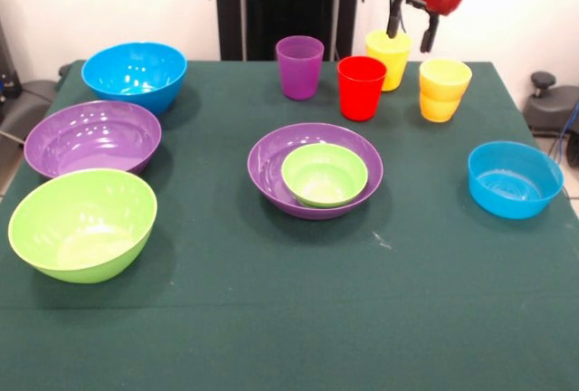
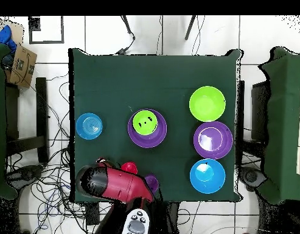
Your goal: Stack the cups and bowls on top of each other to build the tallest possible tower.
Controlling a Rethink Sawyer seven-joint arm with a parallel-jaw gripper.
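— Nearest the front camera sits the lime bowl (image 1: 81, 223), low at the frame's left. But start from the gripper: where is it?

— Upper right of the front view. The gripper (image 1: 412, 31) hangs with its two dark fingers spread, the left one in front of the rim of a yellow cup (image 1: 389, 58), the right one out to its right. Nothing is pinched yet; the fingers look to be just above or beside the rim, and I cannot tell whether they touch it.

— So which way does the cup lie from it?

— Below and to the left. The cup stands upright, mouth up, so my judgement is that the move is a shift left, descent and squeeze. Just right of it stands a second yellow cup (image 1: 443, 89); just left, the red cup (image 1: 361, 87), then the purple cup (image 1: 299, 66).

— And where would it go?

— The tower so far is a large purple bowl (image 1: 315, 170) at mid-frame holding the small green bowl (image 1: 324, 174); that is below and left of the gripper. The small blue bowl (image 1: 514, 178) sits at right, the big blue bowl (image 1: 134, 75) and another purple bowl (image 1: 92, 138) at left.

— What does the overhead view add?

— Little for the grasp: the red arm (image 2: 112, 183) covers the yellow cups there. It does show the green bowl seated slightly toward the upper edge of the purple one.
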